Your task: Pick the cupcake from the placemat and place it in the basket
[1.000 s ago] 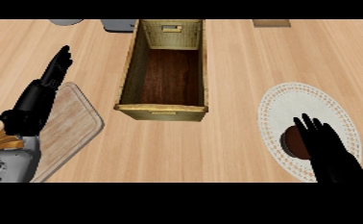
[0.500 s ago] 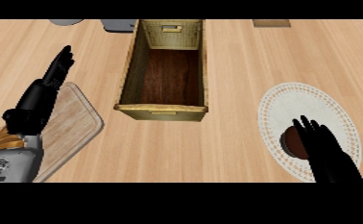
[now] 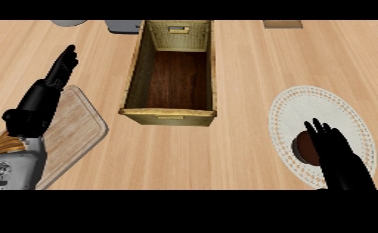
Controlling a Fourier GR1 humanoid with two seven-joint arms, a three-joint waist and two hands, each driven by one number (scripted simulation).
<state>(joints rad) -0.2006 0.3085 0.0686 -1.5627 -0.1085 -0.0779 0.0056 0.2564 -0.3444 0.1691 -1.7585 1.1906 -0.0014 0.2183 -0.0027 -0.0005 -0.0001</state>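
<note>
Wood in a pale plank pattern forms the desk [image 3: 229, 157], seen steeply from above. A rectangular wicker basket [image 3: 131, 84] with a dark brown floor is set upright near the middle, its long side running away from the viewer and its inside holding nothing that can be seen. To the right, well apart from the basket, a round white placemat [image 3: 314, 102] with a lacy rim is laid flat on the desk. The cupcake [image 3: 303, 147], seen as a brown disc, is found on the lower part of the placemat. The right hand [image 3: 336, 159], black, is held over the cupcake with its fingers [image 3: 317, 127] extended and slightly spread, covering the cupcake's right side; they are not curled round it, and whether they touch it cannot be told. At the left edge, the left hand [image 3: 40, 99] is shown resting with its fingers straight and pointing up, above a light wooden cutting board [image 3: 77, 127] that lies at an angle on the desk. Parts of a grey forearm [image 3: 18, 169] are seen at the lower left corner. Along the far edge of the desk, a grey object [image 3: 122, 25] is cut off just left of the basket, and a brown one [image 3: 282, 24] farther right.
</note>
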